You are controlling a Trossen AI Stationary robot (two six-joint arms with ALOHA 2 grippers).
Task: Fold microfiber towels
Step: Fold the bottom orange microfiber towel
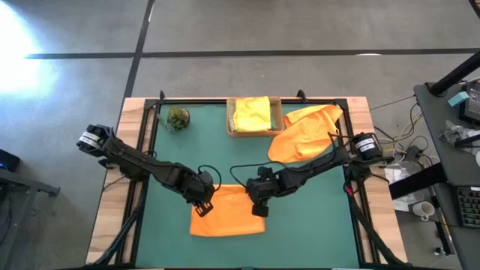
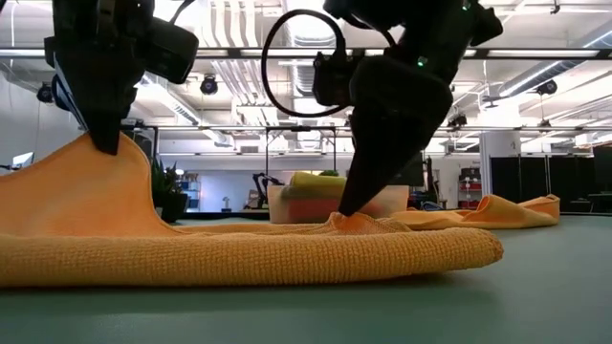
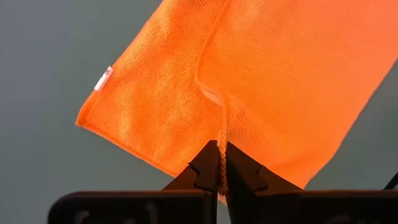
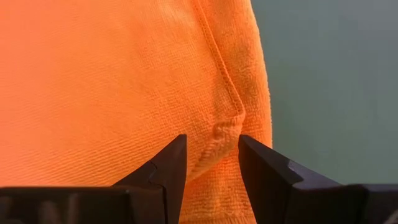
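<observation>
The orange towel (image 1: 225,211) lies folded over on the green mat (image 1: 315,225) at the near middle of the table, with the left gripper (image 1: 204,196) pinched shut on its raised left corner and the right gripper (image 1: 259,204) resting at its right edge, jaws parted and holding nothing. This looks like the close of one fold: the left corner needs laying down and letting go, then both arms lifting clear, and bare mat lies on either side. Farther back, a second orange towel (image 1: 304,133) lies crumpled beside the cardboard tray (image 1: 276,114) holding a yellow towel (image 1: 252,114).

Orange towel (image 4: 112,87) edge, right gripper (image 4: 212,163) — fingers parted astride it
</observation>
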